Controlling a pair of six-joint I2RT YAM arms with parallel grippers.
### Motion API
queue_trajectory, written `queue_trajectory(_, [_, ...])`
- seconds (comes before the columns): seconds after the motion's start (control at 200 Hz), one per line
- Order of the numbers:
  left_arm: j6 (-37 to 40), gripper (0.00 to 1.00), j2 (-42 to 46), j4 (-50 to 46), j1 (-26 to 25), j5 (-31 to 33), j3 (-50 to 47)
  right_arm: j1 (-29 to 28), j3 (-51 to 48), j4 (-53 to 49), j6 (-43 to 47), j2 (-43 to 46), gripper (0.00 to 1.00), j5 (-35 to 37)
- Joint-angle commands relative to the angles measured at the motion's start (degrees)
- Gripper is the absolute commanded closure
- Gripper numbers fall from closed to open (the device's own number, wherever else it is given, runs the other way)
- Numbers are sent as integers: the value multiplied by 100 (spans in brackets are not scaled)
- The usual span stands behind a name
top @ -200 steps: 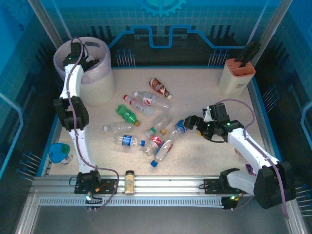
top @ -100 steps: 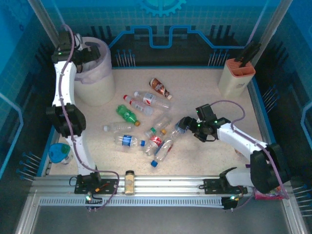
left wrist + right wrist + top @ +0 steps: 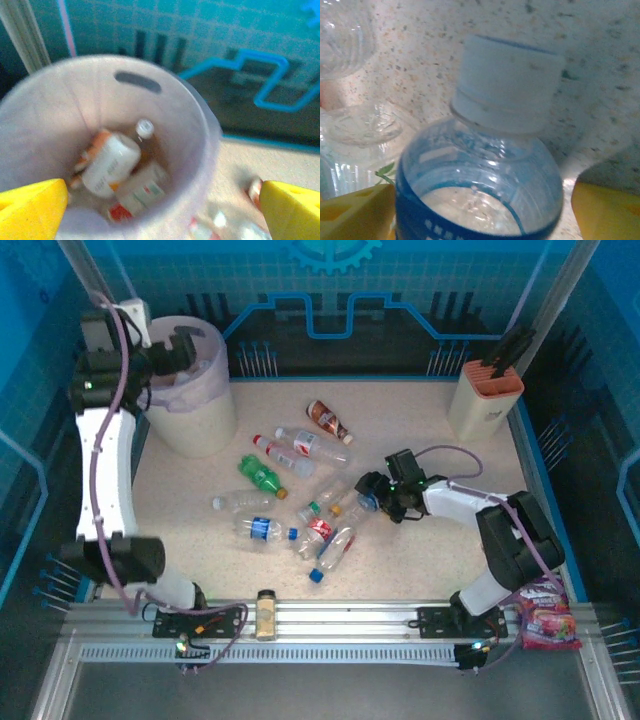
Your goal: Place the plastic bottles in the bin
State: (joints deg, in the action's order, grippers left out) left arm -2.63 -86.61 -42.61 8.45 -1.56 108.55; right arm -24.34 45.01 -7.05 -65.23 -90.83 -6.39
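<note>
- Over the last half second the left arm has swung up and back toward 9 o'clock. The left claw has lifted out of the bin and now hangs over its rim. The right arm has reached further toward 9 o'clock, carrying the right claw into the heap of bottles.
- The left claw is spread wide and holds nothing. Its yellow fingertips sit at the lower corners of the wrist view, with the bin's mouth between them.
- The bin stands at 10 o'clock on the table, lined with a pale lilac bag.
- At least three bottles lie inside it: a white-labelled bottle, a white-capped bottle and a bottle with a red and green label. Their print is too blurred to read.
- The right claw is parted, one finger on each side of the blue-tinted bottle. A strip of table shows between the bottle and the right-hand finger.
- That bottle's pale blue cap points to 12 o'clock in the wrist view. Its dark blue label band carries small white characters that cannot be read.
- More bottles lie loose around the table's middle. A red-brown bottle is toward 12 o'clock, a green bottle toward 9 o'clock and a blue-labelled bottle toward 7 o'clock. No brand name is legible on any of them.
</note>
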Motion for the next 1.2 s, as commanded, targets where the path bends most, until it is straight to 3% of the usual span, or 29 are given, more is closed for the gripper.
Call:
queue_trajectory(0.0, [-172, 1, 896, 282, -682, -22, -1121, -51, 190, 237, -156, -197, 16, 90])
queue_trajectory(0.28, [-1842, 1, 2530, 1225, -1948, -668, -4014, -22, 715, -42, 108, -429, 32, 116])
queue_trajectory(0.43, [-2434, 1, 2544, 1808, -2418, -891, -4930, 85, 863, -146, 275, -248, 45, 121])
queue_trajectory(0.55, [-2983, 1, 2329, 2584, -2618, -1233, -5404, 206, 1059, -400, 476, -44, 46, 78])
queue_trajectory(0.675, [-3461, 1, 1899, 3610, -2932, -1698, -5583, 299, 1295, -656, 1067, 315, 51, -20])
queue_trajectory(0.911, [-3832, 1, 653, 4991, -3697, -2613, -5263, 555, 1962, -982, 2140, 575, 53, -1390])
queue_trajectory(1.196, [-4234, 1, -367, 5945, -4161, -2783, -4841, 554, 2240, -665, 2003, 549, 53, -2343])
